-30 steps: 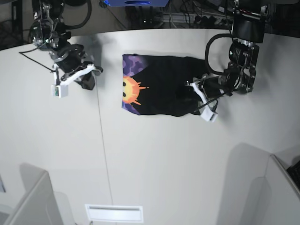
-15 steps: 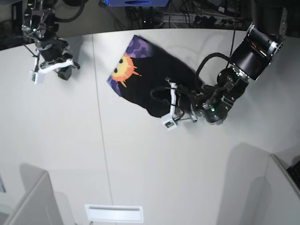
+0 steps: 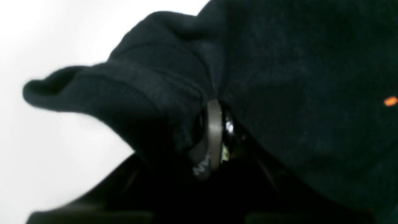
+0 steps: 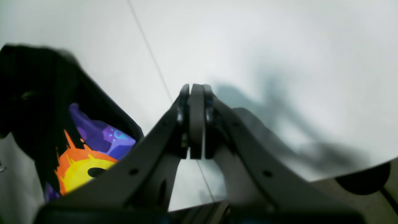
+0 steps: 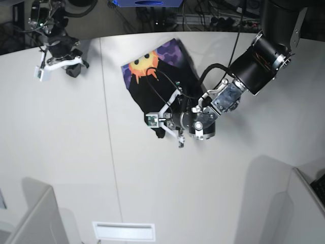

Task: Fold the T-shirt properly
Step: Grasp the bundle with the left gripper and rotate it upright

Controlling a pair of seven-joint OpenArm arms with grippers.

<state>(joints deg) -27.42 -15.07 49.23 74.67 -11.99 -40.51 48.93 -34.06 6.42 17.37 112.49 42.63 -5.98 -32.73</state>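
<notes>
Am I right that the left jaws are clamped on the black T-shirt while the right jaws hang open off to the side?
Not quite. The right gripper is shut with nothing in it, as the right wrist view shows. The left gripper is indeed clamped on the black T-shirt.

Robotics lab, white table (image 5: 61,152), cable clutter (image 5: 203,20) behind

The work surface is a white table (image 5: 66,168) with a thin dark seam (image 5: 109,137) running from its far edge toward the near edge. The T-shirt (image 5: 157,84), black with a purple print and an orange-yellow sun face, lies bunched just right of the seam, toward the far edge.
</notes>
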